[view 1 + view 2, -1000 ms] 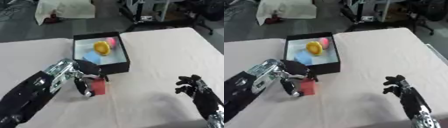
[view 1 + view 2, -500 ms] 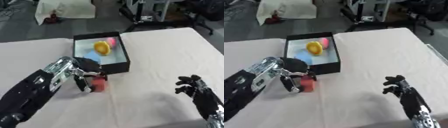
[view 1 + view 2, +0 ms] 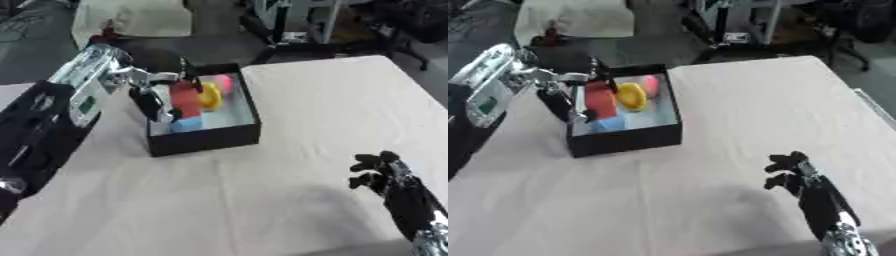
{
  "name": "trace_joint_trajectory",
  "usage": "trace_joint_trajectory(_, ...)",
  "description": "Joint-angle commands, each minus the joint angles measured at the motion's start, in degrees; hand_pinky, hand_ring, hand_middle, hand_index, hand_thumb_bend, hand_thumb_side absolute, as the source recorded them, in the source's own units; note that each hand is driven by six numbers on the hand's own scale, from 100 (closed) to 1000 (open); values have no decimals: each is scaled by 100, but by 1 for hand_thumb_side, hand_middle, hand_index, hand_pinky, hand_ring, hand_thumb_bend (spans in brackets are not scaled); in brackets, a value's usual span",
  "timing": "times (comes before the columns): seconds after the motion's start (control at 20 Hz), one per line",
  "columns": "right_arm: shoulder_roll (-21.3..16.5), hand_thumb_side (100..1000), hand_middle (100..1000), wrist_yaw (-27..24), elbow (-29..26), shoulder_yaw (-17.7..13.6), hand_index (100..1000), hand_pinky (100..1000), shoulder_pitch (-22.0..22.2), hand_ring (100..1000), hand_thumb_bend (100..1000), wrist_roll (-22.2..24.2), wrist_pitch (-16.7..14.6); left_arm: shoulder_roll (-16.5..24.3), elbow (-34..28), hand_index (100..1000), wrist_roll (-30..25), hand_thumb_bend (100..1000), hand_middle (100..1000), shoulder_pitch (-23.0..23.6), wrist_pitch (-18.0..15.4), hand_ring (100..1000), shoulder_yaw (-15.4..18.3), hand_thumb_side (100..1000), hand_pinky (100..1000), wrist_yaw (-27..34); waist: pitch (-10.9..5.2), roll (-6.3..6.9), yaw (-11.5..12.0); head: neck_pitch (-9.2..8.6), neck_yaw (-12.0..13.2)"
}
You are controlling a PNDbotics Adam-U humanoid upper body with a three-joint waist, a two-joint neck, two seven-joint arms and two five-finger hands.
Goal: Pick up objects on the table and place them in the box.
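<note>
A black box [image 3: 206, 138] stands on the white table at the upper left. Inside it lie a yellow object [image 3: 210, 98], a pink object [image 3: 224, 83] and a light blue object [image 3: 186, 124]. My left hand [image 3: 154, 95] is over the box's left side, its fingers curled round a red block [image 3: 185, 97] held above the box's interior. My right hand [image 3: 378, 170] hovers near the lower right corner of the table, fingers curled, holding nothing.
The white table [image 3: 332, 110] stretches right and forward of the box. Beyond its far edge lie a dark floor, a white cloth [image 3: 140, 20] and chair legs [image 3: 302, 35].
My left hand has lifted the red block off the table in front of the box and carried it back over the box. The right hand has stayed put.
</note>
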Motion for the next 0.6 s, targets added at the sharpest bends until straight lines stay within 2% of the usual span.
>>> trace_joint_trajectory(0.05, -37, 1000, 600, -31, -44, -4, 761, 748, -40, 515, 100, 8, 8, -307, 410, 774, -22, 111, 642, -232, 306, 556, 260, 179, 365, -286, -79, -48, -21, -10, 34)
trace_joint_trajectory(0.2, -24, 1000, 599, -36, -39, 8, 761, 748, -55, 516, 100, 17, 14, -699, 849, 792, 37, 146, 664, -230, 576, 571, 390, 214, 383, -556, -68, -59, -48, -10, 60)
trace_joint_trajectory(0.3, -14, 1000, 599, -43, -37, 21, 761, 748, -67, 516, 100, 31, 17, -948, 1158, 810, 199, 154, 684, -191, 767, 587, 606, 240, 403, -747, -63, -76, -65, -10, 82)
trace_joint_trajectory(0.4, -11, 1000, 599, -58, -40, 27, 761, 748, -79, 516, 100, 41, 14, -1122, 1463, 821, 379, 171, 696, -173, 954, 596, 848, 261, 413, -934, -64, -88, -86, -10, 108)
trace_joint_trajectory(0.45, -11, 1000, 599, -64, -38, 27, 761, 748, -80, 515, 100, 42, 16, -1183, 1618, 837, 474, 210, 714, -177, 1050, 611, 960, 302, 428, -1029, -64, -91, -90, -10, 121)
trace_joint_trajectory(0.6, -6, 1000, 599, -68, -31, 34, 761, 748, -83, 515, 100, 46, 24, -1357, 2078, 838, 773, 216, 716, -247, 1350, 612, 1140, 307, 432, -1330, -65, -96, -101, -10, 151)
